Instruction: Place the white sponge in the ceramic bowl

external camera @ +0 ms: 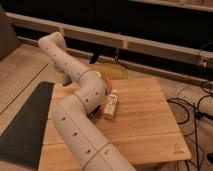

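A white printed bottle (110,105) lies on the wooden table (145,125), just right of my arm's elbow joint (90,95). A small orange thing (106,82) peeks out behind the elbow. My arm rises from the table's front, bends at the elbow and reaches back left to a high joint (52,42). My gripper (66,80) is mostly hidden behind the arm, near the table's far left edge, and only a dark bit of it shows. The ceramic bowl is not visible; it is hidden or out of view.
A dark grey mat (25,125) lies along the table's left side. A yellowish flat object (111,71) sits on the floor behind the table. Black cables (192,107) run at the right. A pale rail (125,42) crosses the back.
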`<state>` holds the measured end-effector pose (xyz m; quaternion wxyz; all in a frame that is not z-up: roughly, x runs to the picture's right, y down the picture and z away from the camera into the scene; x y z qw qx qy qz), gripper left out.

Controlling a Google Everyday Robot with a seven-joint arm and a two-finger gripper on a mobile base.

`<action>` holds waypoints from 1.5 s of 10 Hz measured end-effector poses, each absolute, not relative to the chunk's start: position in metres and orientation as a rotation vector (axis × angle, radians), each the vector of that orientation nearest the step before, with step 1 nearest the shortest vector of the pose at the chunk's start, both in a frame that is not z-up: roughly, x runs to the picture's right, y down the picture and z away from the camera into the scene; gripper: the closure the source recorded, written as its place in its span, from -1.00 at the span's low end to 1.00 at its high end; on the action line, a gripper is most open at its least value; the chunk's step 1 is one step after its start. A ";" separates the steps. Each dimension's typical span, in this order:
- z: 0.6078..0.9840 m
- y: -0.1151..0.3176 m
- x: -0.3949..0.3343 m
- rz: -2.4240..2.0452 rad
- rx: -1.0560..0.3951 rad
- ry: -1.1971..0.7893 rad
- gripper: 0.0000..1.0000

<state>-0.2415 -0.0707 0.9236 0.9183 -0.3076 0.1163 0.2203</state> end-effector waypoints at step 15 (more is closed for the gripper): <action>0.940 -0.112 -0.258 0.383 -0.479 0.135 1.00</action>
